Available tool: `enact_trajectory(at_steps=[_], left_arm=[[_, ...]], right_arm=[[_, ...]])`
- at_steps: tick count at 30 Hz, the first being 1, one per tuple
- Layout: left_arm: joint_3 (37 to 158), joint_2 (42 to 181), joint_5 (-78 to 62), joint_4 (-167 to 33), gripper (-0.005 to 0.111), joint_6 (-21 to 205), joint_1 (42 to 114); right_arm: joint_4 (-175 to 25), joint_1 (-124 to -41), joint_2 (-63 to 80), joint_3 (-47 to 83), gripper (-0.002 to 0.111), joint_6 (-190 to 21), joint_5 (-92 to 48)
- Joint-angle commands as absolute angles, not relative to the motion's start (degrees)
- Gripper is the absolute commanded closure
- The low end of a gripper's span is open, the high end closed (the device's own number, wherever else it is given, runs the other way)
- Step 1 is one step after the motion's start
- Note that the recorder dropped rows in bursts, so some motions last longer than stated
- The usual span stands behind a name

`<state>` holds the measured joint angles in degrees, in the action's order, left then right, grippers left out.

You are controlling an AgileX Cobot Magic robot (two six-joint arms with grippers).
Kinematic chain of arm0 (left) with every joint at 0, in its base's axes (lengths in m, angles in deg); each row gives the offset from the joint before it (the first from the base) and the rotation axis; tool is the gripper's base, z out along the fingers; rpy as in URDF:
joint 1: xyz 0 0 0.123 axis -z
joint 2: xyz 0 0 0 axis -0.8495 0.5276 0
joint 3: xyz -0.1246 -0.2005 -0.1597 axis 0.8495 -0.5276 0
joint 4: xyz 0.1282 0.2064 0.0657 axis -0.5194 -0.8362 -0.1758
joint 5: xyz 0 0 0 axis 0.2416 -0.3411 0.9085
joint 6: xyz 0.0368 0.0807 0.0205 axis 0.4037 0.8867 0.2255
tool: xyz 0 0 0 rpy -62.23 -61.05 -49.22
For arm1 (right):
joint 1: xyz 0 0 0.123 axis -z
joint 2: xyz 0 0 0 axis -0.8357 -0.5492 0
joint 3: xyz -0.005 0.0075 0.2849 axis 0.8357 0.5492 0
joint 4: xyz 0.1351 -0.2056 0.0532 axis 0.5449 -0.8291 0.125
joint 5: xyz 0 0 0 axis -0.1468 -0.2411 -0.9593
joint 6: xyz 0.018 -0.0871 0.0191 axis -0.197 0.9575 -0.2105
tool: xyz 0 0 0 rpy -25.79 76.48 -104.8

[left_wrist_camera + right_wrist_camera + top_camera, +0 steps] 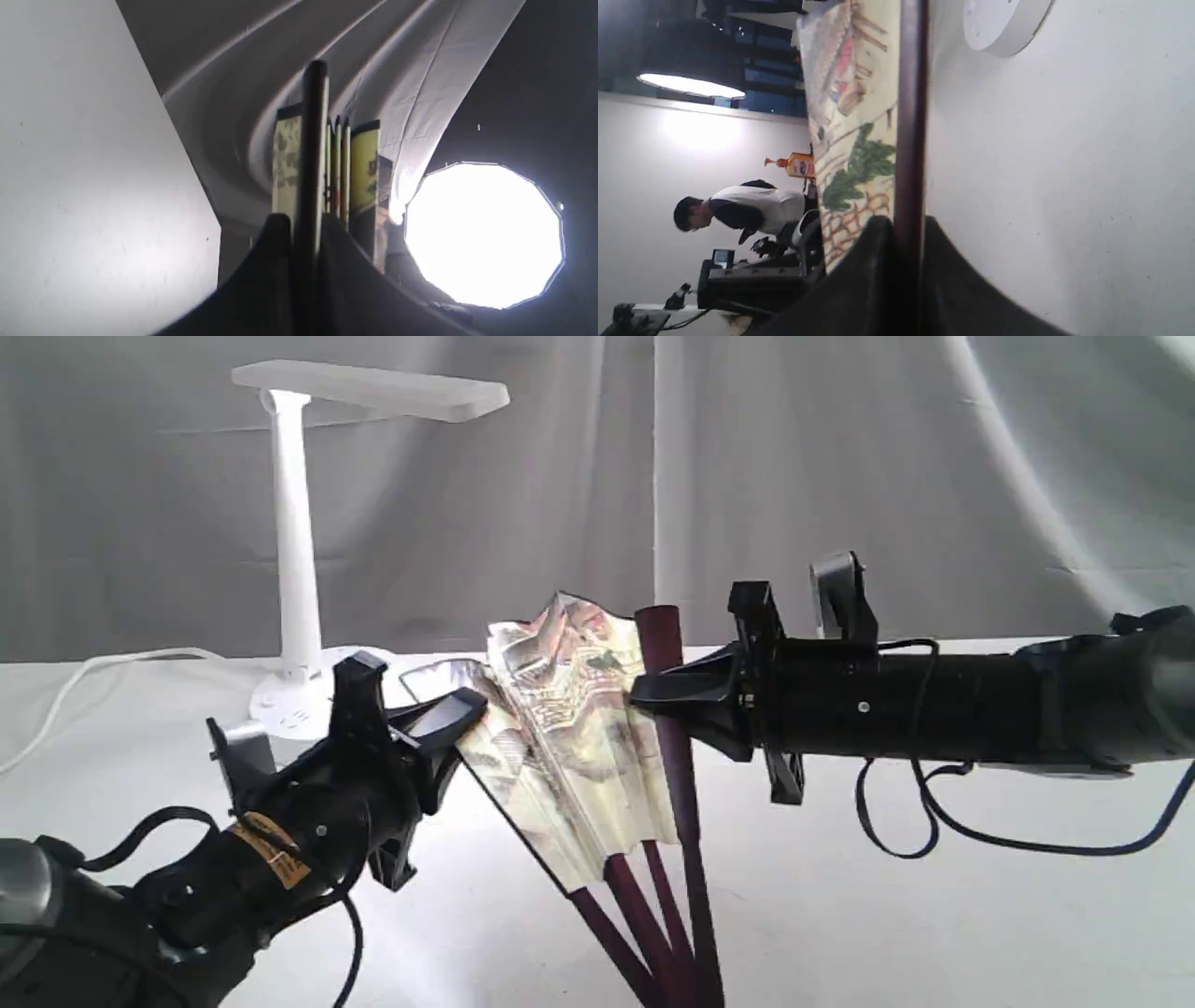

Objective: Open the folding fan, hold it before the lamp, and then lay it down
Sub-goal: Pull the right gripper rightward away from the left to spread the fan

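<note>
Left claw and right claw, 2 total, both clenched on 1 half-open folding fan near 1 lamp.

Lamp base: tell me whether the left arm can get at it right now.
Probably: the lamp base sits just behind the left end effector, nothing between, but that end effector is shut on the folding fan.

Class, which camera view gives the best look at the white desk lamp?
The exterior view: the lamp shows its head, stem, cord and most of its base there. The right wrist view catches only part of its round base; the left wrist view shows none of it.
</note>
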<state>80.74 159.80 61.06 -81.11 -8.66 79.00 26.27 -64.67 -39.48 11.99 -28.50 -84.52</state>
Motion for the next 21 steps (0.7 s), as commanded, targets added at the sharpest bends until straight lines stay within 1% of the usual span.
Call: enact_trajectory(at_steps=[1, 13, 18, 21], left_arm=[[81.09, 159.26, 62.18, -73.89, 0.107, -8.91, 78.76], [81.09, 159.26, 62.18, -65.91, 0.107, -7.59, 78.76], [81.09, 159.26, 62.18, -65.78, 0.107, -7.44, 78.76], [80.7, 159.26, 62.18, -65.78, 0.107, -7.61, 78.76]], right_arm=[[24.73, -64.56, -39.25, 11.78, 0.108, -28.14, -81.39], [24.73, -63.95, -39.32, 11.78, 0.108, -28.14, -76.34], [24.73, -60.92, -39.32, 11.78, 0.108, -28.14, -78.52], [24.73, -57.91, -39.32, 11.78, 0.108, -28.14, -82.28]])
